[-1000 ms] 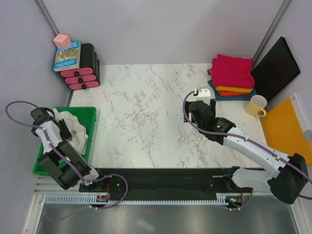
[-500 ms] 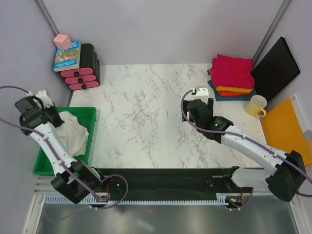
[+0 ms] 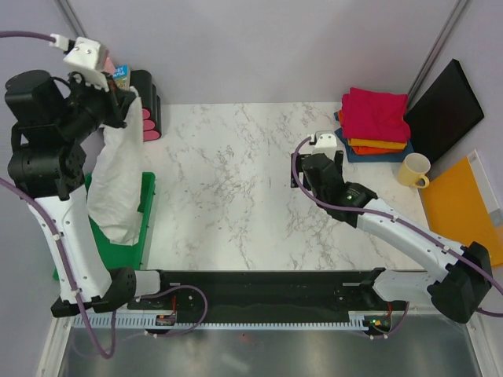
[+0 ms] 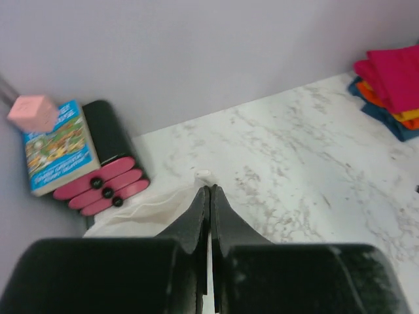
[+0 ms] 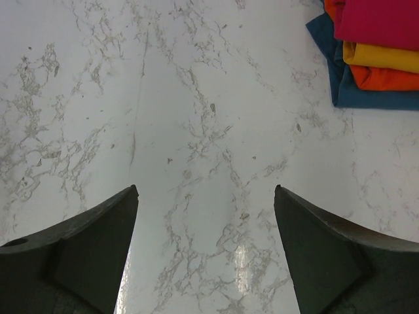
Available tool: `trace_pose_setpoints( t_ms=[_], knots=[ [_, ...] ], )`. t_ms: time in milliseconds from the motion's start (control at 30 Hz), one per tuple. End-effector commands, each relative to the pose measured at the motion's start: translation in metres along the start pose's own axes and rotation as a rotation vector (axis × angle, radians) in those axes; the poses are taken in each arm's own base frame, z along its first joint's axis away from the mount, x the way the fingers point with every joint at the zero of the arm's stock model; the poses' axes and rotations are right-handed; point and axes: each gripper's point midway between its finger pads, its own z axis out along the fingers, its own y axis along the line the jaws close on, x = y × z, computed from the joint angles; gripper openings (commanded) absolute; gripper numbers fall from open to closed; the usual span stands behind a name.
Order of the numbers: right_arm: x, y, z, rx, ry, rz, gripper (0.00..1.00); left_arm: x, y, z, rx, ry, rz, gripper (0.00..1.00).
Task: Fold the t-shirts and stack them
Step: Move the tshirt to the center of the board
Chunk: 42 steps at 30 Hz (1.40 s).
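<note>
White marble table [image 3: 236, 188] set against plain pale grey walls [image 3: 259, 47].

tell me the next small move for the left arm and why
Probably swing the left gripper right, over the marble table, and higher. It is shut on the off-white t-shirt, which hangs over the green bin; the right gripper hovers open above the table.

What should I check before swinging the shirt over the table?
1. Grip: left gripper shut on shirt: ok.
2. Lift: shirt clear of bin: not ok, lower end looks to be in it.
3. Helper: right gripper open, empty: ok.
4. Landing: table bare under right gripper: ok.
5. Clearance: stack off at the back right: ok.
6. Pinched part of shirt: cannot tell.
</note>
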Motion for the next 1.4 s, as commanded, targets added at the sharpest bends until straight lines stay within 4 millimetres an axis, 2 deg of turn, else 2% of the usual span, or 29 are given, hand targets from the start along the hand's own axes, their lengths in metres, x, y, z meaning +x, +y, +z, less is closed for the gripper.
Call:
trace_pose_setpoints(
  t_ms=[0, 33, 67, 167, 267, 433, 467, 500, 533, 567, 633, 667, 700, 733, 767, 833, 867, 900, 933, 967, 1033, 1133, 1200, 1233, 1267, 1300, 1367],
  knots=[
    [-0.032, 0.002, -0.007, -0.01, -0.077, 0.037, 0.92, -0.033, -0.054, 0.006, 0.147, -0.057, 0.055, 0.02],
    [-0.033, 0.001, -0.008, -0.007, -0.082, 0.04, 0.92, -0.037, -0.065, 0.007, 0.187, -0.071, 0.07, 0.02],
    [-0.032, -0.002, -0.01, 0.0, -0.083, 0.039, 0.92, -0.04, -0.085, 0.007, 0.272, -0.085, 0.089, 0.02],
    [-0.029, -0.01, -0.015, 0.015, -0.087, 0.045, 0.92, -0.05, -0.115, 0.0, 0.379, -0.123, 0.134, 0.02],
    [-0.026, -0.018, -0.02, 0.032, -0.09, 0.049, 0.92, -0.062, -0.136, -0.005, 0.44, -0.174, 0.196, 0.02],
    [-0.02, -0.027, -0.025, 0.057, -0.083, 0.047, 0.91, -0.102, -0.159, -0.021, 0.468, -0.32, 0.252, 0.02],
    [-0.02, -0.028, -0.025, 0.062, -0.082, 0.052, 0.91, -0.107, -0.17, -0.024, 0.494, -0.347, 0.27, 0.02],
    [-0.021, -0.03, -0.025, 0.071, -0.084, 0.053, 0.91, -0.109, -0.175, -0.025, 0.498, -0.357, 0.284, 0.02],
    [-0.02, -0.032, -0.026, 0.077, -0.083, 0.053, 0.91, -0.107, -0.177, -0.017, 0.476, -0.348, 0.3, 0.02],
    [-0.02, -0.032, -0.026, 0.08, -0.082, 0.058, 0.91, -0.104, -0.191, -0.016, 0.504, -0.348, 0.345, 0.02],
    [-0.022, -0.033, -0.027, 0.086, -0.084, 0.062, 0.91, -0.079, -0.206, 0.004, 0.505, -0.267, 0.402, 0.02],
    [-0.022, -0.033, -0.026, 0.086, -0.083, 0.064, 0.91, -0.065, -0.227, 0.006, 0.553, -0.246, 0.464, 0.02],
    [-0.022, -0.032, -0.026, 0.086, -0.082, 0.071, 0.91, -0.037, -0.242, 0.021, 0.577, -0.165, 0.501, 0.02],
    [-0.023, -0.032, -0.026, 0.087, -0.084, 0.078, 0.91, -0.021, -0.252, 0.031, 0.597, -0.118, 0.505, 0.02],
    [-0.023, -0.032, -0.026, 0.089, -0.083, 0.084, 0.91, 0.003, -0.264, 0.042, 0.625, -0.053, 0.511, 0.02],
    [-0.023, -0.032, -0.027, 0.093, -0.082, 0.107, 0.91, 0.028, -0.272, 0.059, 0.622, 0.016, 0.498, 0.02],
    [-0.024, -0.033, -0.028, 0.094, -0.084, 0.116, 0.91, 0.052, -0.278, 0.072, 0.628, 0.057, 0.507, 0.02],
    [-0.024, -0.033, -0.029, 0.094, -0.084, 0.124, 0.9, 0.067, -0.28, 0.08, 0.629, 0.081, 0.513, 0.02],
    [-0.026, -0.034, -0.031, 0.097, -0.085, 0.127, 0.9, 0.077, -0.279, 0.087, 0.609, 0.094, 0.508, 0.02],
    [-0.027, -0.036, -0.032, 0.102, -0.089, 0.131, 0.9, 0.099, -0.274, 0.102, 0.589, 0.13, 0.498, 0.02],
    [-0.031, -0.038, -0.035, 0.109, -0.092, 0.132, 0.9, 0.118, -0.267, 0.117, 0.577, 0.17, 0.449, 0.02],
    [-0.036, -0.043, -0.039, 0.128, -0.094, 0.114, 0.9, 0.164, -0.235, 0.149, 0.508, 0.288, 0.379, 0.02],
    [-0.04, -0.045, -0.041, 0.135, -0.094, 0.107, 0.9, 0.181, -0.227, 0.162, 0.487, 0.314, 0.361, 0.02],
    [-0.038, -0.046, -0.041, 0.141, -0.084, 0.097, 0.9, 0.197, -0.217, 0.168, 0.458, 0.348, 0.351, 0.05],
    [-0.037, -0.046, -0.041, 0.144, -0.078, 0.091, 0.9, 0.203, -0.214, 0.174, 0.44, 0.353, 0.351, 0.13],
    [-0.036, -0.047, -0.042, 0.148, -0.068, 0.084, 0.91, 0.207, -0.21, 0.177, 0.419, 0.361, 0.35, 0.32],
    [-0.031, -0.047, -0.04, 0.15, -0.056, 0.082, 0.9, 0.22, -0.202, 0.182, 0.384, 0.382, 0.334, 0.62]
  ],
)
